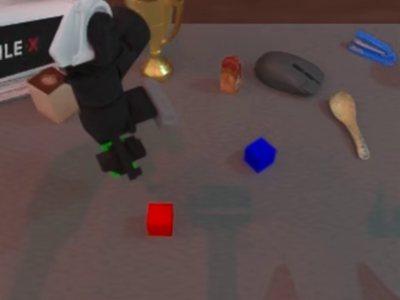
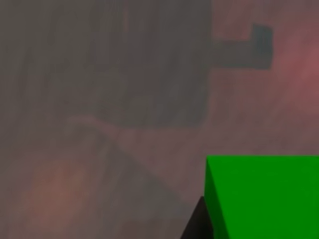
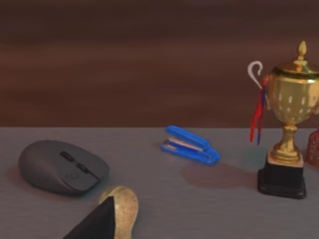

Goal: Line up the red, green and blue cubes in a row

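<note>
My left gripper (image 1: 120, 160) is over the left part of the table, shut on the green cube (image 2: 264, 199). In the top view only thin green edges show around its dark fingers. One finger (image 2: 197, 226) presses against the cube's side in the left wrist view. The red cube (image 1: 160, 219) rests on the table nearer the front, a little right of that gripper. The blue cube (image 1: 259, 154) sits farther right, near the middle. My right arm is outside the top view; only one dark fingertip (image 3: 94, 224) shows in the right wrist view.
A gold trophy (image 1: 157, 37) and a tan block with a brown top (image 1: 50, 94) stand at the back left by my white left arm. Along the back right lie a small orange jar (image 1: 230, 75), a grey mouse (image 1: 289, 73), a wooden spoon (image 1: 350, 122) and a blue stapler (image 1: 373, 47).
</note>
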Action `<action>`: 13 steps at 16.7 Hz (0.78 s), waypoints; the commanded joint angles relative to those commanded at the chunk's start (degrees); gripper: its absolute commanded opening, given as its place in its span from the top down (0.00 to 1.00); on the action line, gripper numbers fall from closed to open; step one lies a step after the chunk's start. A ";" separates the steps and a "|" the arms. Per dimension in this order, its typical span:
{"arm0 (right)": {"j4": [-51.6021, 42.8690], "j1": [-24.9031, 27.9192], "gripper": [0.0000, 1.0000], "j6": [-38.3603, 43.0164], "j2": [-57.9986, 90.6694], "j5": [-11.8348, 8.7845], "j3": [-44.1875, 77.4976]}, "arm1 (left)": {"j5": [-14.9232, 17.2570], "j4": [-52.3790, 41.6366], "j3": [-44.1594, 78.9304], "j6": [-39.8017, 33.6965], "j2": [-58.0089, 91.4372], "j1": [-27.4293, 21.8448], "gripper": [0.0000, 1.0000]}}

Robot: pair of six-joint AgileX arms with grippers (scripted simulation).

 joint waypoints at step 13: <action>0.00 0.00 0.00 0.00 0.00 0.00 0.00 | 0.04 -7.06 10.61 2.93 4.04 -21.36 1.00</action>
